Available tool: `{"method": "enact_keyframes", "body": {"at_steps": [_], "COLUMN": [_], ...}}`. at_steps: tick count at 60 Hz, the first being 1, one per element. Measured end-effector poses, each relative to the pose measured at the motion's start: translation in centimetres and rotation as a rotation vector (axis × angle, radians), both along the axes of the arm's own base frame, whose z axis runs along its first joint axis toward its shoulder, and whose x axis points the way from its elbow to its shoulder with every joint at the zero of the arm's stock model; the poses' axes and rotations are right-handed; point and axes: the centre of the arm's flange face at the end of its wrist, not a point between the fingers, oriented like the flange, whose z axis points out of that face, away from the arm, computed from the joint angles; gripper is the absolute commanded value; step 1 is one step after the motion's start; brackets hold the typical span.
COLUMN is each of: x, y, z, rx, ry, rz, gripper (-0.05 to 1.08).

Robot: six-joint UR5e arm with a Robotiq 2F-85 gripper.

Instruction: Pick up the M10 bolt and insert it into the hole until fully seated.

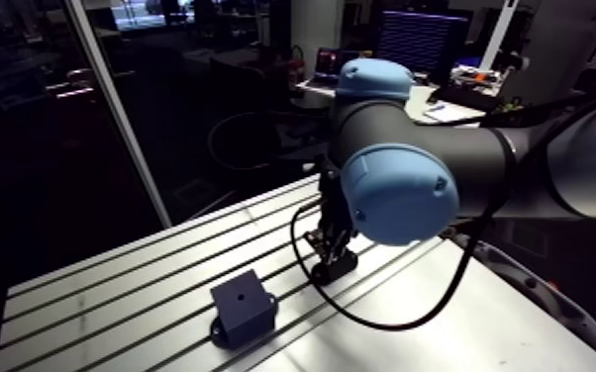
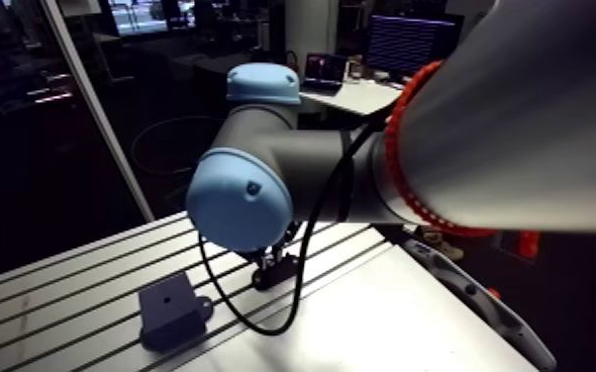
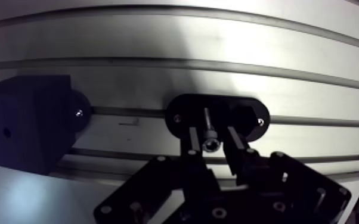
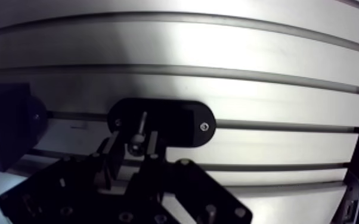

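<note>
Arm view: I see the black block with a hole [image 1: 244, 309] at lower centre of the slotted desk [image 1: 114, 307], with the pincer [image 1: 334, 262] to its right. Wrist view: the pincer is released, its fingers [image 3: 192, 140] straddling the M10 bolt [image 3: 209, 134] on a black oval holder [image 3: 182, 113].

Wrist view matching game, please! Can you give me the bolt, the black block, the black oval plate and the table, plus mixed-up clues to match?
Things:
1. bolt
2. black block
3. black oval plate
4. table

Clues:
A. has long slots running across it
B. lies between the open fingers of the gripper
C. lies flat under the bolt
D. stands off to one side of the gripper, with a small hole in its face

Pairs: 1-B, 2-D, 3-C, 4-A.
</note>
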Motion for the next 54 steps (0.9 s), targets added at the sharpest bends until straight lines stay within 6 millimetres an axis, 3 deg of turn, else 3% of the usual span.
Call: {"method": "enact_keyframes", "body": {"at_steps": [54], "x": [-0.05], "y": [0.08], "z": [-0.25], "rx": [0.007], "ry": [-0.009], "rz": [0.003], "gripper": [0.73]}}
